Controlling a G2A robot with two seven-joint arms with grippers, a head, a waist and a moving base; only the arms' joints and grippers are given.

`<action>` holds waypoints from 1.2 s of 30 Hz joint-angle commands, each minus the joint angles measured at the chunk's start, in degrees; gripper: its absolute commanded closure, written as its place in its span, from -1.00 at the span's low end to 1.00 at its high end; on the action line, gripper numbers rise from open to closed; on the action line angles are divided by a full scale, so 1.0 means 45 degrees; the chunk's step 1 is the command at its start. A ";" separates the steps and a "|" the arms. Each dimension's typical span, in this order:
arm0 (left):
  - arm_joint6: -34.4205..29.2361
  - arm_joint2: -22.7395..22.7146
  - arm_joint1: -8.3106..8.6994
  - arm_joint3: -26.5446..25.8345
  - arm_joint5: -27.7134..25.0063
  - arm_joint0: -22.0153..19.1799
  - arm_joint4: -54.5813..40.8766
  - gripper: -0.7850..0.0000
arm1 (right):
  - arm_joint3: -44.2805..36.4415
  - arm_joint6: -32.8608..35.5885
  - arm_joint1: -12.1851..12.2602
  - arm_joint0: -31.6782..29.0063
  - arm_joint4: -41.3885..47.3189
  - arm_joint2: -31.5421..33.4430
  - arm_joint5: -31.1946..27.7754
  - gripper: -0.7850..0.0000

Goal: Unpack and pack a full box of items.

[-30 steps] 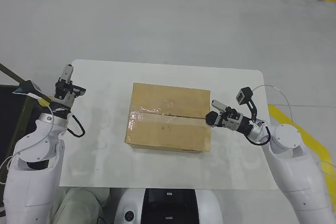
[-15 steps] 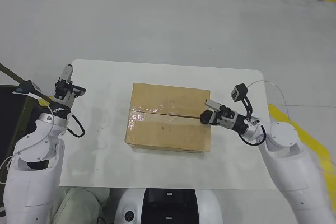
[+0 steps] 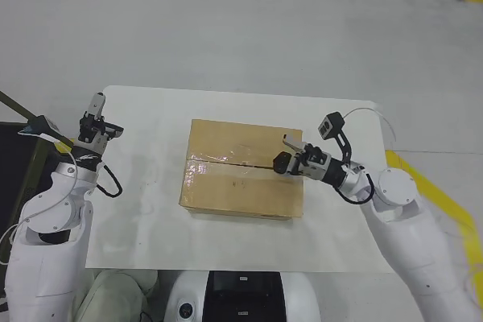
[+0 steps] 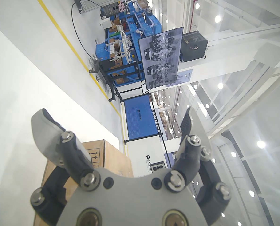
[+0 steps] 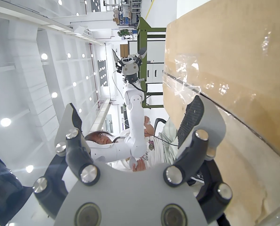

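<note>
Bright hall with a pale floor and a yellow floor line (image 4: 61, 31); at its middle, a white rectangular table (image 3: 145, 225). On the middle of the table, a closed brown cardboard box (image 3: 237, 179), flaps down, with a strip of clear glossy tape (image 3: 213, 165) along the centre seam of the top.

Over the right end of the box, right at the seam, the right gripper (image 3: 283, 158), lying low and pointed toward the box's middle, fingers spread apart with nothing between them. In the right wrist view, one ribbed finger pad (image 5: 191, 118) against or just above the cardboard beside the seam; contact impossible to judge. Other finger clear of the box, in open air.

Well apart from the box, by the far left corner of the table, the left gripper (image 3: 97, 111), raised and pointed away from the robot, fingers likewise wide apart and holding nothing. In the left wrist view, a corner of the box behind one finger.
</note>
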 commanded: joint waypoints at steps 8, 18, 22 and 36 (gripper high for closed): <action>0.0000 0.0000 0.0000 0.0000 0.0000 0.0000 0.0000 -1.00 | 0.0021 -0.0574 -0.0097 0.0083 -0.0024 -0.0383 0.0413 -1.00; 0.0000 0.0000 0.0000 0.0000 0.0000 0.0000 0.0000 -1.00 | 0.0014 -0.0713 -0.0097 0.0035 -0.0078 -0.0371 0.0419 -1.00; 0.0000 0.0000 0.0000 0.0000 0.0000 0.0000 0.0000 -1.00 | -0.0323 -0.0708 -0.0132 0.0128 -0.0350 -0.0587 0.0380 -1.00; 0.0000 0.0000 0.0000 0.0000 0.0000 0.0000 0.0000 -1.00 | 0.0909 -0.1304 -0.0961 0.2069 0.0685 -0.3026 -0.0423 -1.00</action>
